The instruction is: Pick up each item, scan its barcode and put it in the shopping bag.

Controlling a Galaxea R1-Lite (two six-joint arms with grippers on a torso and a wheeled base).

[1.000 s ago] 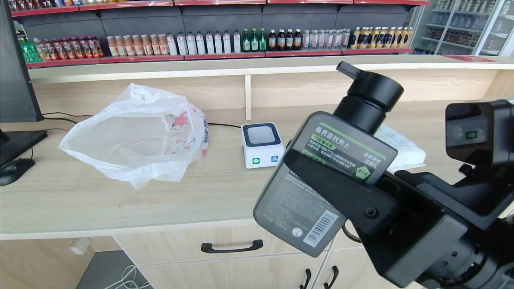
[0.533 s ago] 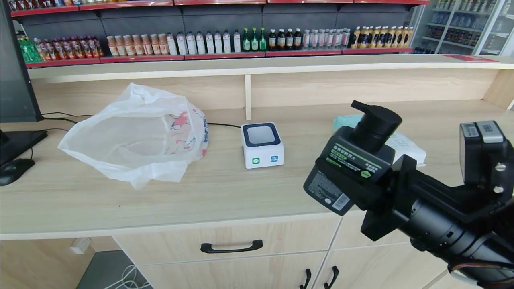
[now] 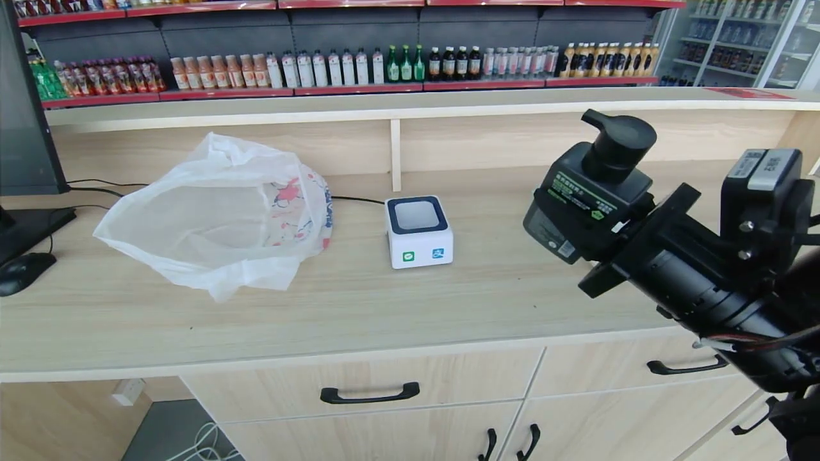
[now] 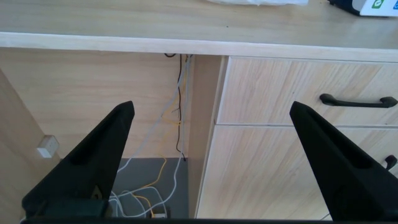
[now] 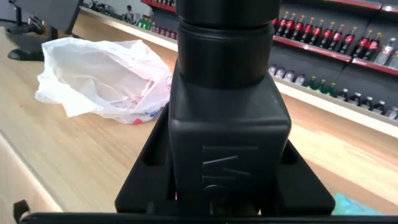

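Right tool [image 3: 618, 221]: clamped on bottle [image 3: 580, 192], held above the surface [image 3: 359, 307]. Bottle: long axis tilted, pump uppermost. Scanner [image 3: 418, 230]: left of the bottle, lower, well apart. Bag [image 3: 211, 218]: farther left, mouth open. Left tool [image 4: 205, 155]: fingers apart, empty.

- Right gripper [image 3: 592, 208]: matt black throughout, with flat bar-shaped fingers on a square black flange plate [image 3: 631, 243]. A small white fleck at the plate's 11 o'clock corner is possibly a label.
- Wrist barrel [image 3: 688, 282]: a glossy black cylinder ringed with fine ribs.
- Camera housing [image 3: 765, 198]: a black box at 1 o'clock from the barrel. Its grey top cap carries two printed stickers, and two silver screws [image 3: 744, 226] sit on its side face.
- Cables [image 3: 737, 342]: thin red, white and black strands at 5 o'clock from the barrel.
- Left gripper [image 4: 211, 109]: two matt black wedge fingers [image 4: 93, 168], broad at the base and tapering to blunt tips.
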